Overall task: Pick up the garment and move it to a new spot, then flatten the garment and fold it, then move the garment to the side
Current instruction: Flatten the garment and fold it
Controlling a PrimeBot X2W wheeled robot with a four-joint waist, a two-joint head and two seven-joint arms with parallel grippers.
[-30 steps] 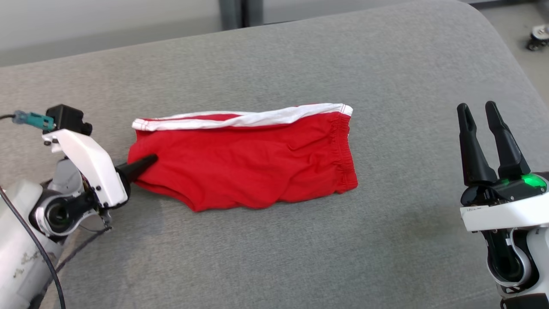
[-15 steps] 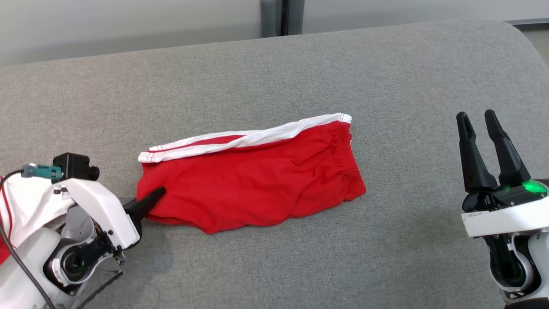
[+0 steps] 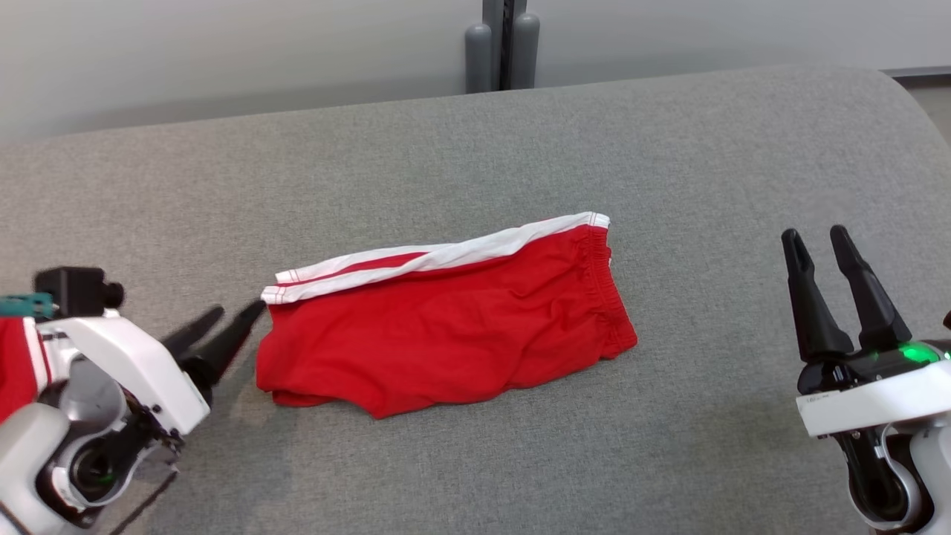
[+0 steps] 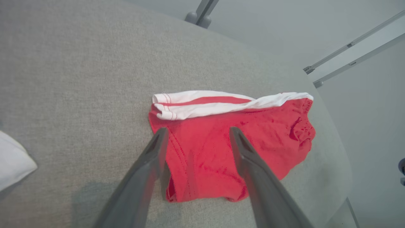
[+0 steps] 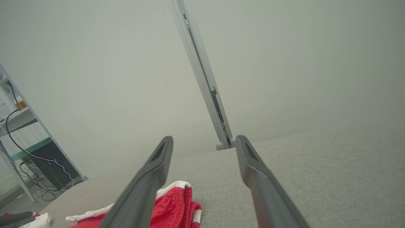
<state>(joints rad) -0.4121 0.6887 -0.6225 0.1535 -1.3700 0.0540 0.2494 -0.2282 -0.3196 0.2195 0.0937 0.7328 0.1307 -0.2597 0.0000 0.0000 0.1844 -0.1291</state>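
at the left hem of the shorts, left gripper [image 3: 238, 307] has jaws apart and nothing between them. tips sit just beside the white-striped corner. the nearer tip is raised clear of the cloth. right gripper [image 3: 814, 232] is also spread and empty, about level, well apart from the shorts on their waistband side.

red shorts [image 3: 446, 327] lie near the middle of the grey cushion [image 3: 669, 148]. they look folded over once, with the white side stripe along the far edge and the elastic waistband toward the right. the near edge is wrinkled and not fully flat.

risks, my read:
- the left tip is clear above the hem now, but if lowered there, a sideways arm move could snag the corner and flip the top layer, undoing the fold.
- if a regrasp pinches the upper layer alone, the fold opens on lift. the layers at the left edge look loose and uneven.
- dragging instead of lifting would likely bunch the cloth, since the cushion weave looks grippy.
- the cushion curves away at its right end, so a drop too far over there could slide off.

around: another red and white cloth [image 3: 15, 357] sits by the left arm at the frame edge. it crowds the left side, so a placement there could land on it or get mixed up with it. grey post [image 3: 505, 44] stands behind the cushion, out of the way. shelf with cables [image 5: 19, 126] shows far off in the right wrist view, no obstruction.
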